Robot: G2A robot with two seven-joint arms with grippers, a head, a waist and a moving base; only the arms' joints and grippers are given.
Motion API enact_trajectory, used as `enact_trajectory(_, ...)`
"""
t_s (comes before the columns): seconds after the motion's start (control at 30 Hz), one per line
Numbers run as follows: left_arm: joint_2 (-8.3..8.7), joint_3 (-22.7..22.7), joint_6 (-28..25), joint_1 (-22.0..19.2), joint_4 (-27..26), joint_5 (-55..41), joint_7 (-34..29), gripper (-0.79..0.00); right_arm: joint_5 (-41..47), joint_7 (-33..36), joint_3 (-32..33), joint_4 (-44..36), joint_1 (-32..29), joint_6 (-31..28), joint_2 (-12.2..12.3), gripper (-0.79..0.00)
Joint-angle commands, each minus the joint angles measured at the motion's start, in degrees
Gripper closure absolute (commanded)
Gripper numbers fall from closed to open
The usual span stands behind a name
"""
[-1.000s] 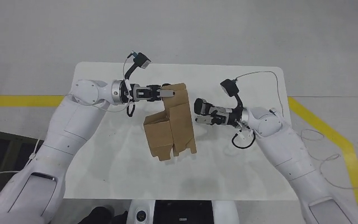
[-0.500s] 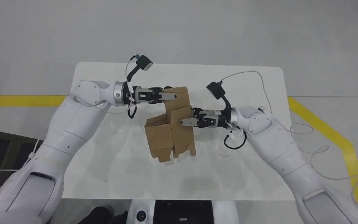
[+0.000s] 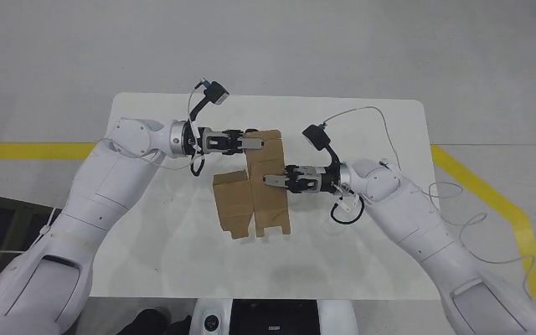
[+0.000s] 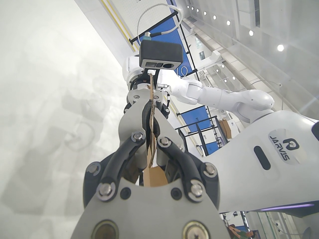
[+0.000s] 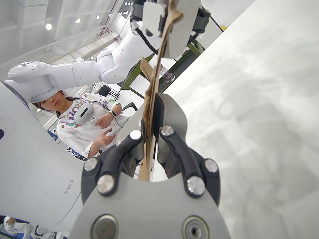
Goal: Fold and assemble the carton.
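Carton (image 3: 251, 197) cardboard is clamped in both grippers. The left gripper (image 3: 249, 144) reaches in from the left and is pressed together on a flap at the carton's far edge, the brown sheet running edge-on between its fingers (image 4: 130, 121). The right gripper (image 3: 270, 180) comes in from the right and is closed on a panel edge near the carton's middle. Held between the two, the carton is partly unfolded, its panels spreading toward the near side over the middle of the white table (image 3: 360, 251). Whether it touches the tabletop cannot be told.
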Motion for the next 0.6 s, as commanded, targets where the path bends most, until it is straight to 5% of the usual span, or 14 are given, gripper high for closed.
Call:
enact_trajectory(0.0,0.15,-0.2,-0.1,-0.1,-0.5,-1.1,0.1,-0.785,0.3,0.0,-0.1,0.2,0.0,0.0,0.0,0.000)
enact_trajectory(0.57,2.51,-3.2,-5.6,2.2,1.5,4.9,5.6,-0.785,-1.3,-6.1,6.3,3.0,-2.3,1.6,1.4,0.000)
